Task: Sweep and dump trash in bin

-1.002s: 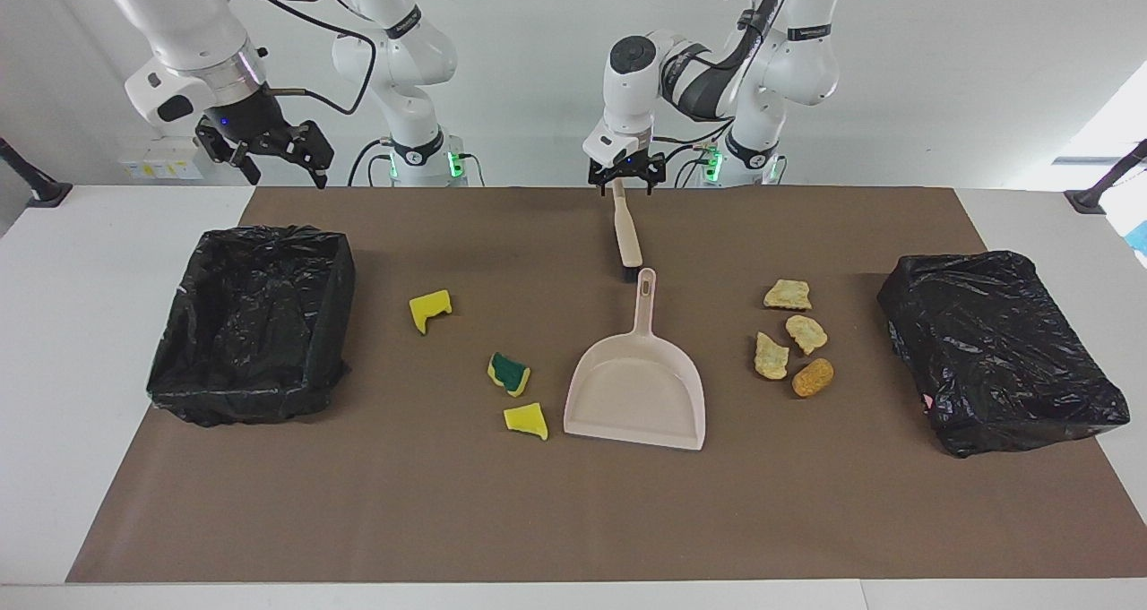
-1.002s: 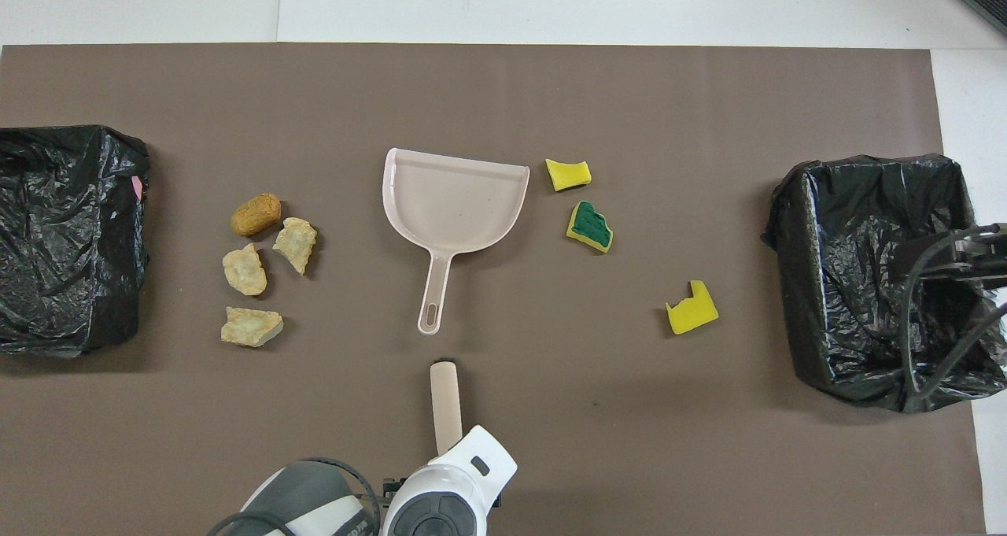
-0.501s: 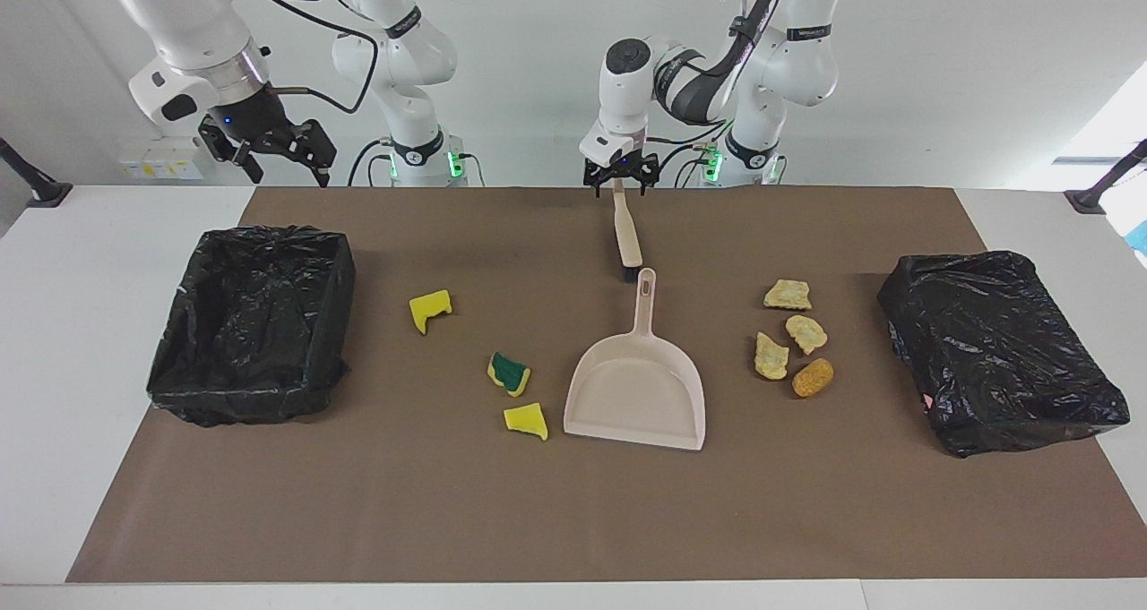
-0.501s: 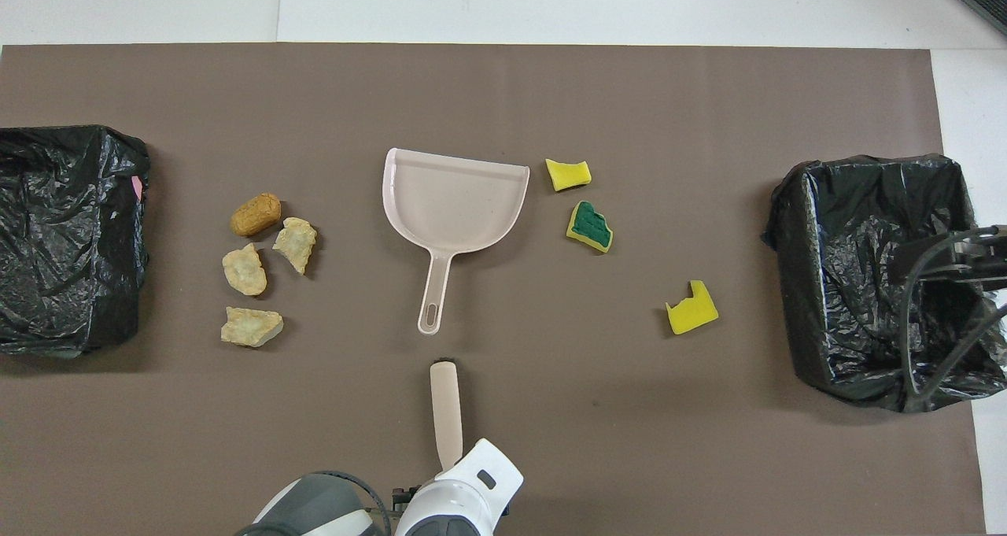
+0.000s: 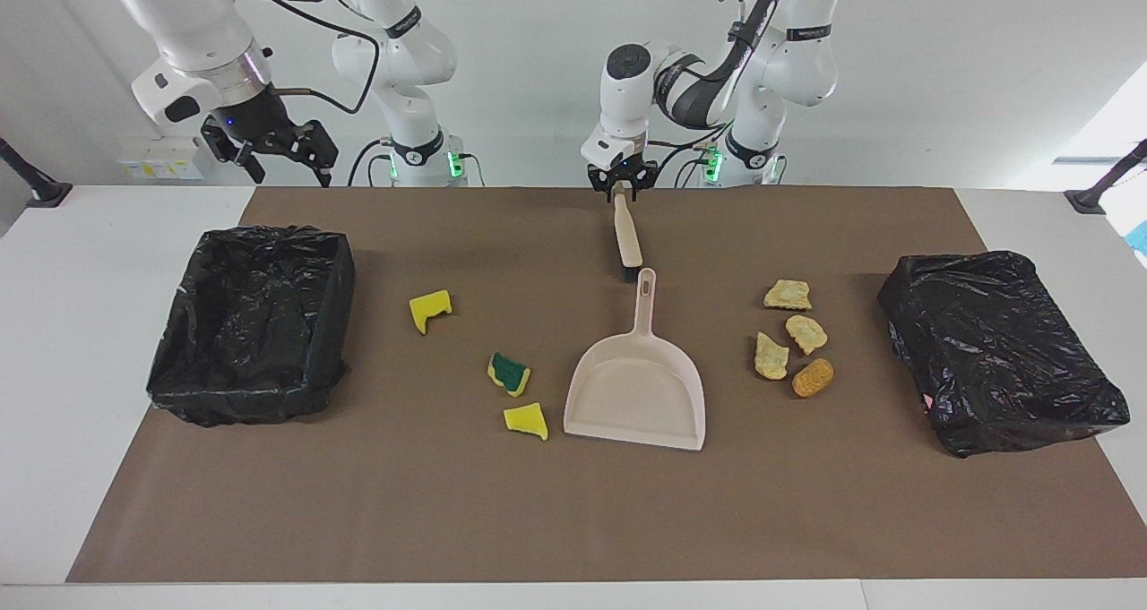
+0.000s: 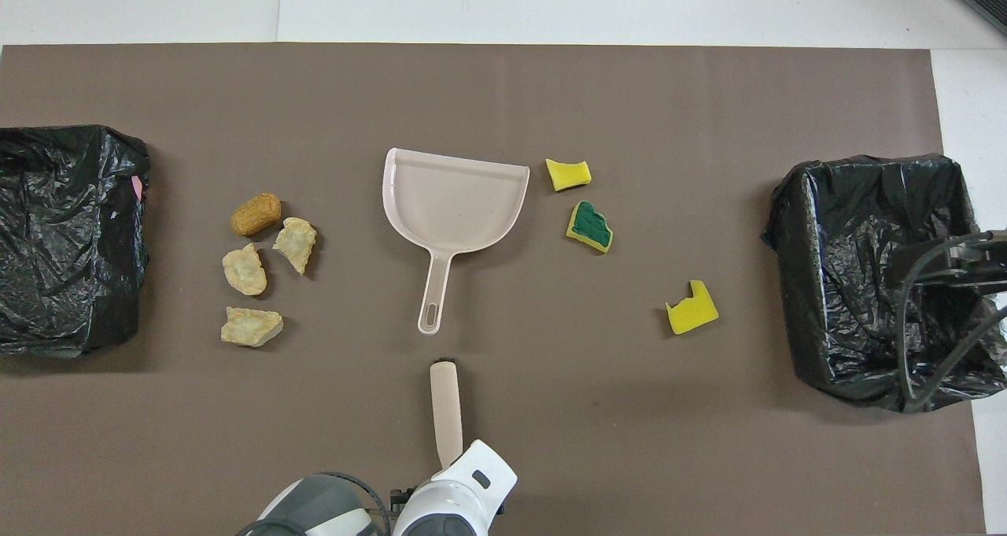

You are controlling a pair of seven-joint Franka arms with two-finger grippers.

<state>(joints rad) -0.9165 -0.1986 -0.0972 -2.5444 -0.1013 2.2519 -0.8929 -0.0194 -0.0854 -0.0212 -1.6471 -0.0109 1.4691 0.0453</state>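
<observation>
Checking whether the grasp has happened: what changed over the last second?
The left tool began closing its fingers around the brush handle's end. The right tool barely shifted, raised by the open bin. Brush, dustpan and trash scraps stayed put.

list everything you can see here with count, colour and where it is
sponge pieces: 3, yellow, one green-faced, toward the right arm's end from the dustpan
bread-like chunks: 4, tan-orange, toward the left arm's end from the dustpan
dustpan: 1, beige, mid-table
hand brush: 1, beige, dark bristles, nearer the robots than the dustpan
lined bins: 2, black, one at each end
mat: 1, brown, on a white table
left gripper: closing around the brush handle
right gripper: open, raised above the table near its bin
</observation>
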